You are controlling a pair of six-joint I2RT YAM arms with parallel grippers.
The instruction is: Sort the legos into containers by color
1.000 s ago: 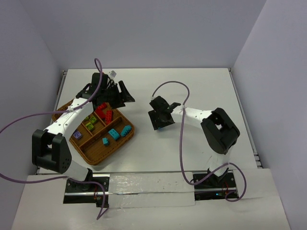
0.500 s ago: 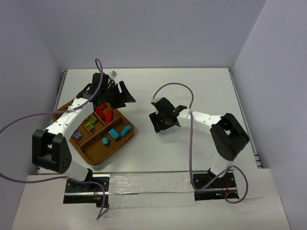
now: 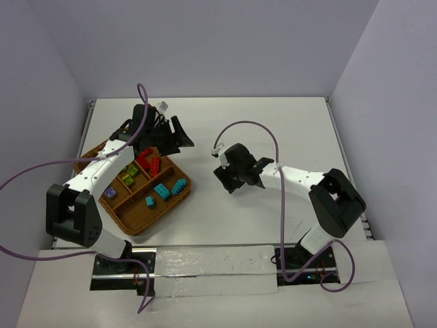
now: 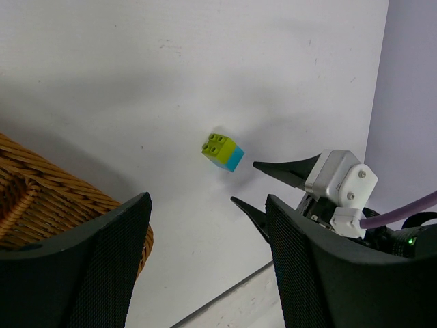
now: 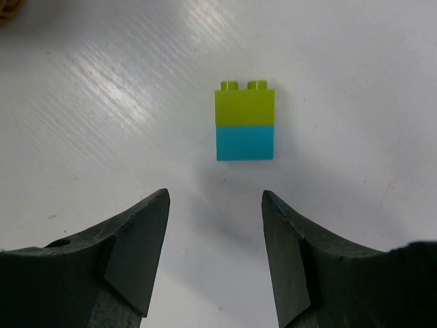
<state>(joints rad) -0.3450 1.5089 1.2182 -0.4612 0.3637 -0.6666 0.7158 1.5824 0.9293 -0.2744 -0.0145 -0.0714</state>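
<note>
A two-brick lego stack, lime green on teal, lies on the white table just ahead of my right gripper, which is open and empty with the jaws wider than the stack. The stack also shows in the left wrist view, with the right gripper's fingertips close beside it. I cannot make it out in the top view under the right gripper. My left gripper is open and empty above the far corner of the wicker tray. The tray holds red, green, teal and purple legos in separate compartments.
The tray's woven rim lies at the lower left of the left wrist view. A purple cable arcs over the right arm. White walls enclose the table at the back and sides.
The right arm's elbow has swung down and to the right, and its gripper has turned and shifted slightly right. The left arm and the tray have not moved.
</note>
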